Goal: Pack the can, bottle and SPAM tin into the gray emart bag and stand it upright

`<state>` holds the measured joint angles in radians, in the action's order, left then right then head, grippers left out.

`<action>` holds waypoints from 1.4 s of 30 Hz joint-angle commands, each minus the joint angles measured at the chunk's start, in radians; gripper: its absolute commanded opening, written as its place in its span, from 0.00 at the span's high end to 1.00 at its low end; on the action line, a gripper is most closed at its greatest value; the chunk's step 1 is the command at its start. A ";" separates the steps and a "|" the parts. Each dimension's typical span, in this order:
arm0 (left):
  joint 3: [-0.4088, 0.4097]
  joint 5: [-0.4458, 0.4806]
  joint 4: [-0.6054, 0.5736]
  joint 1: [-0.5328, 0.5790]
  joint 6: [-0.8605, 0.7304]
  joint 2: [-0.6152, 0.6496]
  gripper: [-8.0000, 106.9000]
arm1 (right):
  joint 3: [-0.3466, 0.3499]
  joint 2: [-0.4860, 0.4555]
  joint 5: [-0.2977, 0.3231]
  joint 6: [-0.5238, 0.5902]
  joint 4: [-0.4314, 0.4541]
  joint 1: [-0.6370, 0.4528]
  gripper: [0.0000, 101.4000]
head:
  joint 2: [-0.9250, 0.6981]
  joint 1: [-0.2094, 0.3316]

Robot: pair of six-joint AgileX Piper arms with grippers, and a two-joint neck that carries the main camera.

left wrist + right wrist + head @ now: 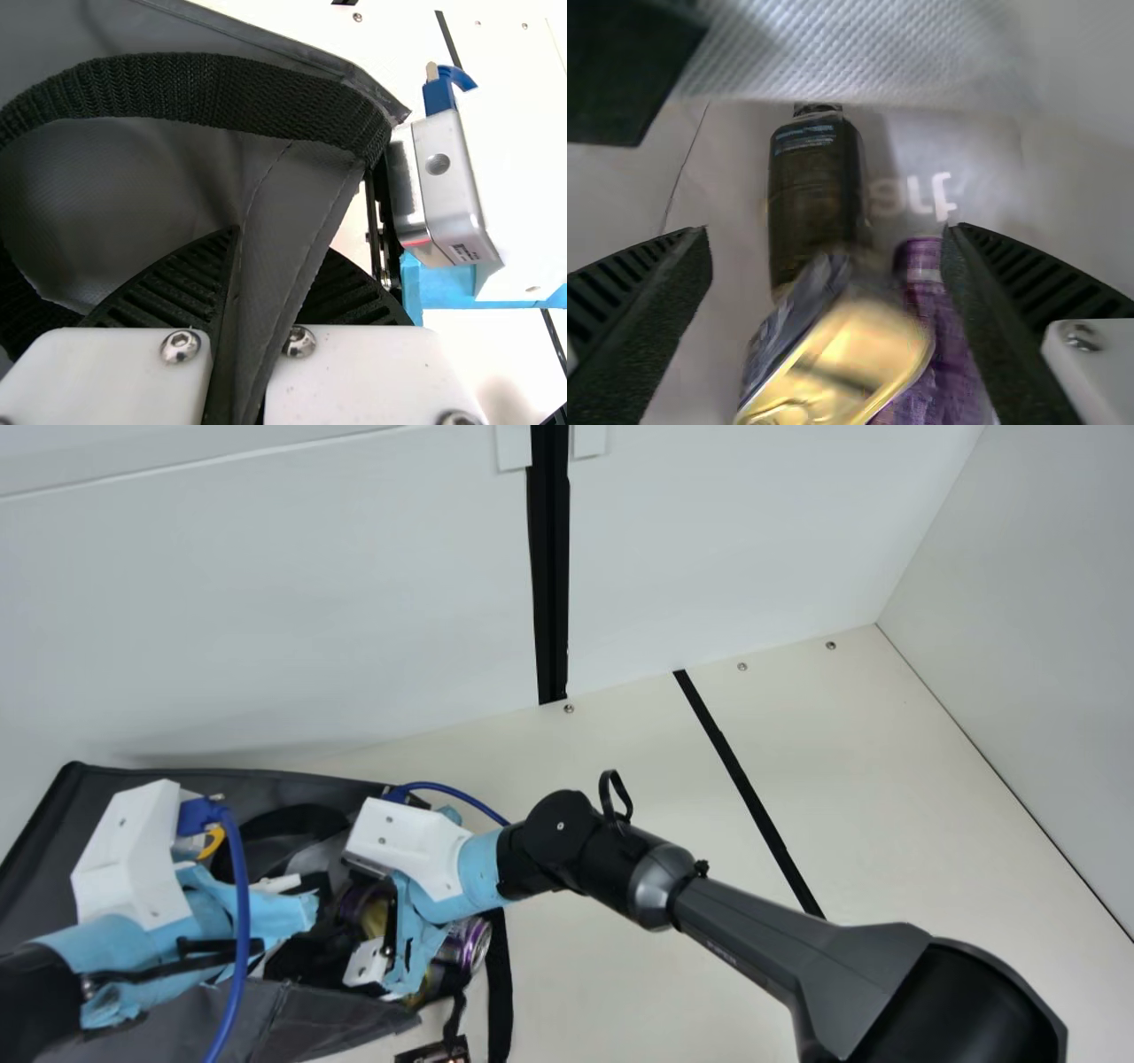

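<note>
The gray bag (328,1014) lies at the main view's left. Over it is my left gripper (266,921); in the left wrist view my left gripper (239,310) is shut on a fold of the bag (292,230). To its right, at the bag's opening, is my right gripper (390,948), beside the purple can (471,945). In the right wrist view my right gripper (826,243) is open. Between and beyond its fingers show the dark bottle (815,195), the gold-ended SPAM tin (846,354) and the purple can (943,354), untouched as far as visible.
A black strap (500,983) hangs at the bag's right side, near a small dark item (438,1051). Both wrists are close together over the bag. White walls (266,602) rise behind, and a black line (753,797) crosses the table.
</note>
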<state>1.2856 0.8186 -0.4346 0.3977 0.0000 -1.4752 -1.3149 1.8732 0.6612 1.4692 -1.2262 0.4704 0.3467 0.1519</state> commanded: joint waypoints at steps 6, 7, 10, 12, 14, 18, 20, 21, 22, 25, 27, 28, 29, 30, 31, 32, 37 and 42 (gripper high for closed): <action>0.000 0.000 0.000 0.000 0.000 0.000 1.00 | 0.025 -0.023 0.003 0.001 0.002 -0.009 0.06 | 0.002 0.023; 0.000 0.000 0.000 0.000 0.000 0.000 1.00 | 0.030 -0.028 0.005 0.002 0.002 -0.012 0.06 | 0.002 0.023; 0.000 0.000 0.000 0.000 0.000 0.000 1.00 | 0.043 -0.045 0.009 0.003 0.002 -0.020 0.06 | 0.002 0.023; 0.000 0.000 0.000 0.000 0.000 0.000 1.00 | 0.054 -0.057 0.013 0.004 0.002 -0.026 0.06 | 0.002 0.023; 0.000 0.000 0.000 0.000 0.000 0.000 1.00 | 0.065 -0.071 0.017 0.006 0.001 -0.032 0.06 | 0.002 0.023; 0.000 0.000 0.000 0.000 0.000 0.000 1.00 | 0.091 -0.102 0.028 0.012 -0.001 -0.048 0.06 | 0.002 0.023; 0.000 0.000 0.000 0.000 0.000 0.000 1.00 | 0.106 -0.118 0.034 0.015 -0.002 -0.058 0.06 | 0.002 0.023; 0.000 0.000 0.000 0.000 0.000 0.000 1.00 | 0.112 -0.126 0.037 0.017 -0.003 -0.063 0.06 | 0.002 0.023; 0.000 0.000 0.000 0.000 0.000 0.000 1.00 | 0.120 -0.135 0.041 0.018 -0.003 -0.068 0.06 | 0.002 0.023; 0.000 0.000 -0.002 0.000 0.000 0.000 1.00 | 0.143 -0.161 0.050 0.022 -0.004 -0.084 0.06 | 0.002 0.023; 0.000 0.000 -0.002 0.000 0.000 0.000 1.00 | 0.159 -0.180 0.057 0.024 -0.004 -0.096 0.06 | 0.002 0.023; 0.000 0.000 -0.002 0.000 0.000 0.000 1.00 | 0.168 -0.190 0.061 0.026 -0.004 -0.102 0.06 | 0.002 0.023; 0.000 0.000 -0.002 0.000 0.000 0.000 1.00 | 0.176 -0.199 0.064 0.027 -0.004 -0.108 0.06 | 0.002 0.023; 0.000 0.000 -0.002 0.000 0.000 0.000 1.00 | 0.185 -0.208 0.068 0.029 -0.003 -0.115 0.06 | 0.002 0.023; 0.000 0.000 -0.002 0.000 0.000 0.000 1.00 | 0.194 -0.218 0.071 0.030 -0.003 -0.122 0.06 | 0.002 0.023; 0.000 0.000 -0.002 0.000 0.000 0.000 1.00 | 0.202 -0.228 0.075 0.032 -0.002 -0.129 0.06 | 0.002 0.023; 0.000 0.000 -0.002 0.000 0.000 0.000 1.00 | 0.245 -0.277 0.096 0.037 0.005 -0.167 0.06 | 0.002 0.023; 0.000 0.000 -0.002 0.000 0.000 0.000 1.00 | 0.284 -0.328 0.122 0.039 0.018 -0.209 0.06 | 0.002 0.023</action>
<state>1.2856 0.8186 -0.4365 0.3977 0.0000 -1.4752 -1.0370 1.5572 0.7750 1.5067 -1.2130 0.2699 0.3482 0.1519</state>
